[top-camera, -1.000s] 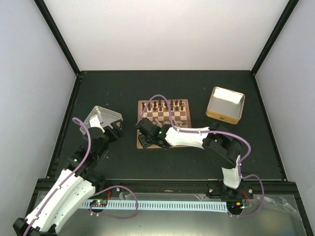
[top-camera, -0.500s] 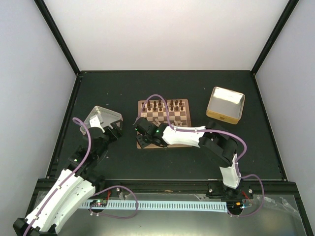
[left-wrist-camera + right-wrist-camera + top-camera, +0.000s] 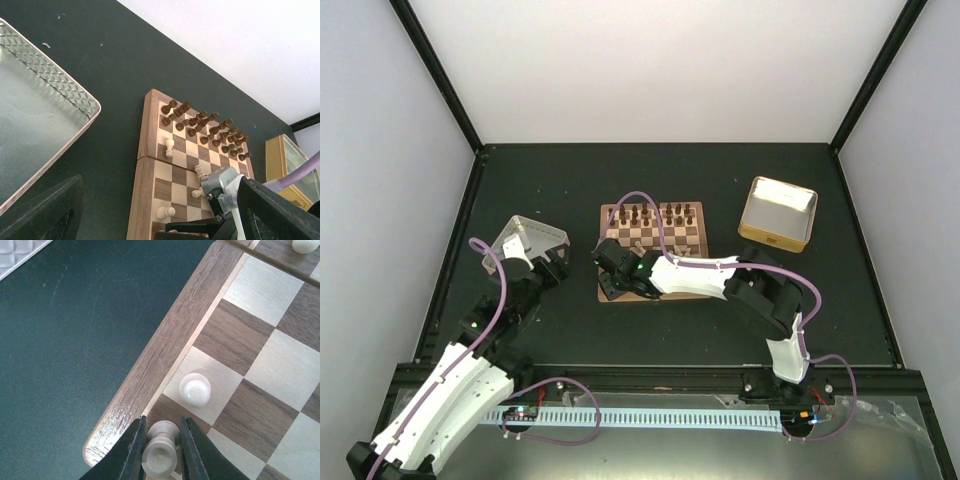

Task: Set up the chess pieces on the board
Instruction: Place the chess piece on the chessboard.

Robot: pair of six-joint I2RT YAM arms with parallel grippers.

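Observation:
The board [image 3: 665,232] lies mid-table, with dark brown pieces [image 3: 650,214] in its two far rows. My right gripper [image 3: 160,436] is shut on a cream chess piece [image 3: 160,457] and holds it upright over the dark square at the board's near-left corner. A cream pawn [image 3: 195,389] stands on the light square just beyond it. In the left wrist view, three more cream pieces [image 3: 169,146] are scattered on the board [image 3: 142,165]; one [image 3: 165,212] lies on its side. My left gripper [image 3: 542,262] is open and empty, left of the board.
A shallow silver tray [image 3: 520,238] sits under and beyond my left gripper, and also shows in the left wrist view [image 3: 35,115]. A gold tin [image 3: 778,212] stands to the right of the board. My right arm [image 3: 700,276] covers the board's near rows.
My right gripper has moved a little to the left with the cream piece, toward the board's near-left corner. The left arm has not moved.

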